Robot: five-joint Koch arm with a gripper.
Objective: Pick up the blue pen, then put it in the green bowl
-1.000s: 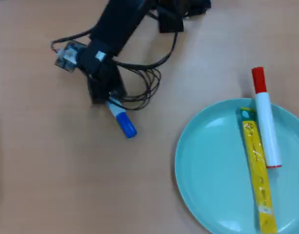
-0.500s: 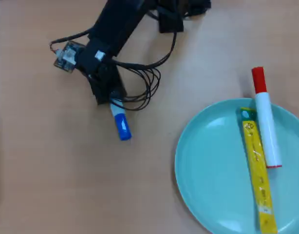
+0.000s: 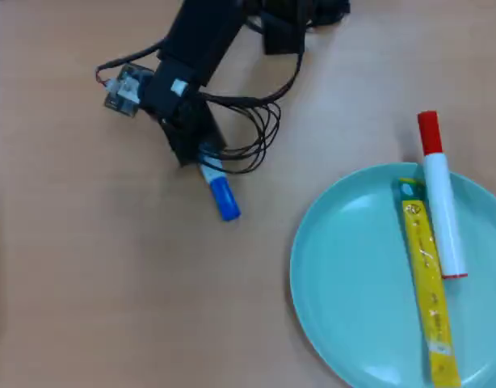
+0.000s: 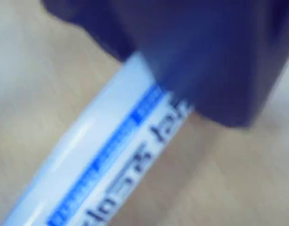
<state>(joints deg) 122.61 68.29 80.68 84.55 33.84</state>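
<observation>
1. In the overhead view, one black arm reaches down from the top edge, and its hand (image 3: 198, 155) is clamped on the one blue pen (image 3: 221, 194) (blue cap end sticking out toward lower right of the hand, over the tabletop (image 3: 111, 283)).
2. In the wrist view the blue pen (image 4: 102, 165) fills the frame: white barrel, a blue stripe and dark printing along it, too blurred to read.
3. Well to the right of the hand lies one green bowl (image 3: 345, 267), glossy and shallow.
4. In it rest one yellow stick (image 3: 428, 291) and one red-capped white marker (image 3: 439, 198), whose cap overhangs the rim.
</observation>
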